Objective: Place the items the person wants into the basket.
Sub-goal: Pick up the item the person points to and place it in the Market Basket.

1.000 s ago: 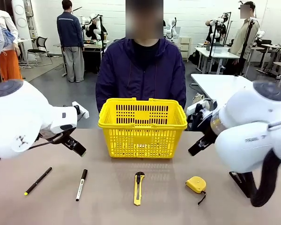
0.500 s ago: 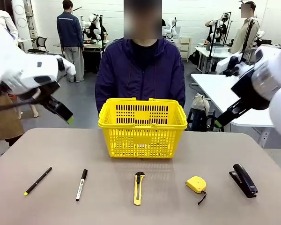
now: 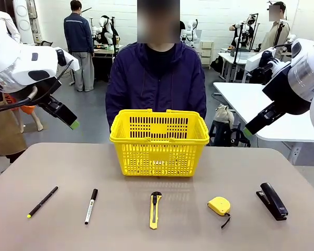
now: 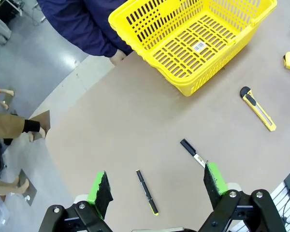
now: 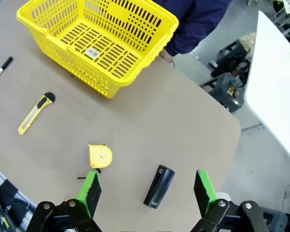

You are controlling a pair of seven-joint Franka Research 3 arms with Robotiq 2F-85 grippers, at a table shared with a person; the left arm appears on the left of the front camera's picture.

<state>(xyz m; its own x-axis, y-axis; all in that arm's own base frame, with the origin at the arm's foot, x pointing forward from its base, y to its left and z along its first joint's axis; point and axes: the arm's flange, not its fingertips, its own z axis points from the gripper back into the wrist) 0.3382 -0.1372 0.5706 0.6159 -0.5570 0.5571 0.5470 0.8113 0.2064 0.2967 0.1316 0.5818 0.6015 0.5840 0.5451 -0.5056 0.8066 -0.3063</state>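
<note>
The yellow basket stands empty at the table's far middle, in front of the person in a dark purple jacket. Along the near side lie a black pen with a yellow tip, a white marker with a black cap and a yellow tape measure. My left gripper hangs open, high above the table's left end. From its wrist view the left gripper looks down on the pen and marker. My right gripper hangs open, high at the right; the right gripper is nearer the stapler than the tape measure.
A yellow-and-black utility knife lies between the marker and the tape measure. A black stapler rests near the right edge. The person's hands sit at the far table edge beside the basket. Other people and tables stand in the background.
Both arms have lifted from low over the table and swung outward to the sides. The things on the table have not moved.
</note>
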